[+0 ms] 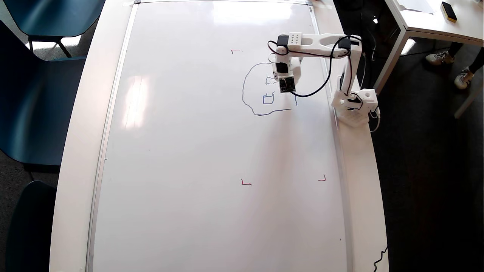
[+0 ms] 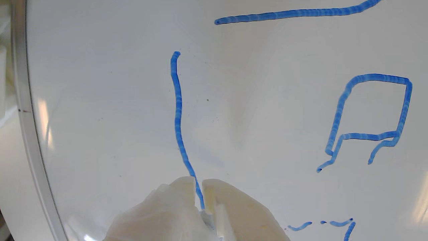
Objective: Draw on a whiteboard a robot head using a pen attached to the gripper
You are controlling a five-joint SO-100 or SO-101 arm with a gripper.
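The whiteboard [image 1: 189, 151] fills the table top. On its upper right is the robot head [image 1: 251, 104], a thin blue wobbly outline with a small square [image 1: 268, 99] inside. My gripper [image 1: 289, 88] points down over the right side of the drawing, under the wrist camera. In the wrist view the gripper [image 2: 199, 182] enters from the bottom, its two white jaws almost together. A sliver of the board [image 2: 208, 219] shows between them. A blue line [image 2: 177, 117] runs from the jaws up the frame. The blue square [image 2: 404, 110] lies to the right.
The arm's white base [image 1: 355, 107] stands on the table rim right of the board's silver frame [image 2: 28, 140]. Red corner marks [image 1: 245, 183] sit on the board. Blue chairs [image 1: 34, 113] stand at the left, another table [image 1: 435, 22] at the upper right.
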